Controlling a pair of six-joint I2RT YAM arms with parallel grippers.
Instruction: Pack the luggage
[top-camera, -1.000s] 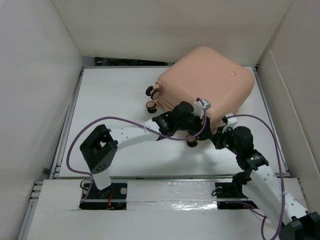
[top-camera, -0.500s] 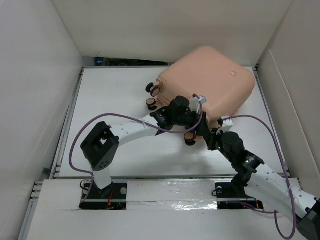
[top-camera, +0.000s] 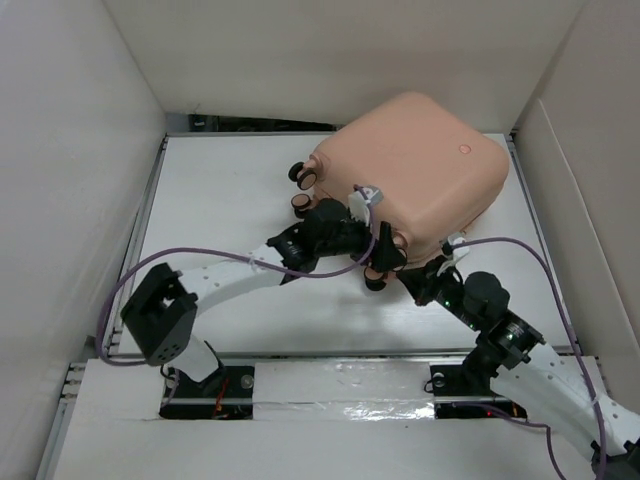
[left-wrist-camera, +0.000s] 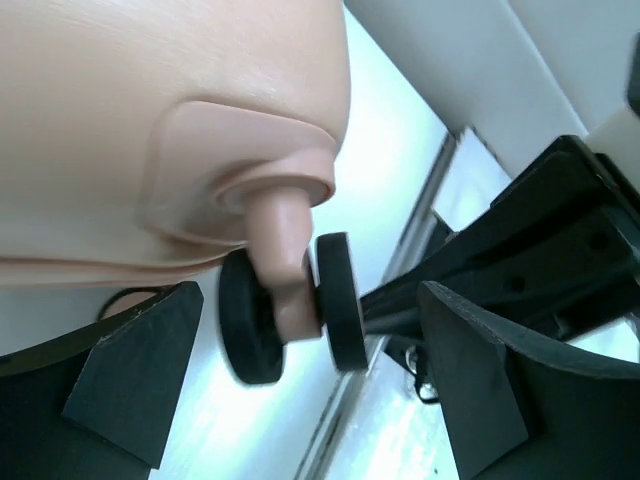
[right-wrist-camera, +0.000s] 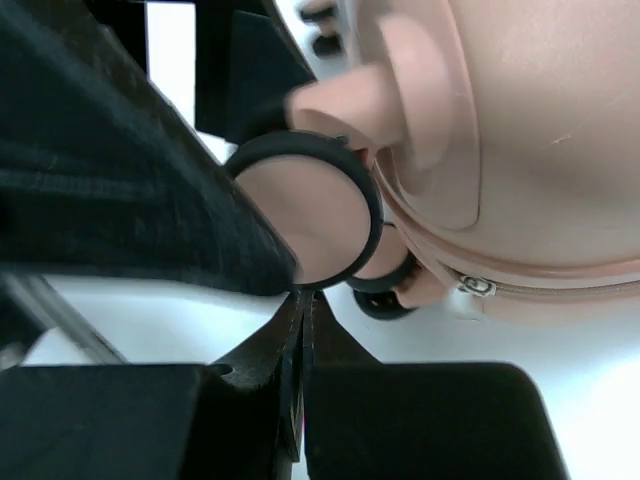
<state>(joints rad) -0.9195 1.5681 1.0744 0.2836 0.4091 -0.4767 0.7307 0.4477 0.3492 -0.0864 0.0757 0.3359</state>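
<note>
1. Top view: the peach-pink luggage (top-camera: 420, 160) lies closed on the far right part of the white bench (top-camera: 220, 190), turned at an angle to the bench edges. Two small wheels (top-camera: 299, 205) stick out at its left end, and two more at its near edge. The left arm reaches across the bench from the near left with a purple cable (top-camera: 200, 255) along it, and the left hand (top-camera: 383, 258) is at the near-edge wheels. The right arm comes from the near right, and the right hand (top-camera: 418, 284) points to the same corner of the luggage. From this view I cannot tell how the fingers stand

2. Left wrist view: the left hand (left-wrist-camera: 300, 400) is spread wide. Its black fingers (left-wrist-camera: 140, 380) stand on both sides of a black double wheel (left-wrist-camera: 290, 310), which hangs on a pink stem from the luggage (left-wrist-camera: 150, 120). The wheel is between them, close to the left finger and farther from the right one, with a gap on each side

3. Right wrist view: the right hand (right-wrist-camera: 303, 300) has its fingers pressed together, with nothing between them. The tip is just below a wheel (right-wrist-camera: 305, 215) with a pink face and a black rim; I cannot tell if it touches. The luggage (right-wrist-camera: 540, 130) fills the upper right, with a small metal zipper pull (right-wrist-camera: 475, 287) on its pink seam
</note>
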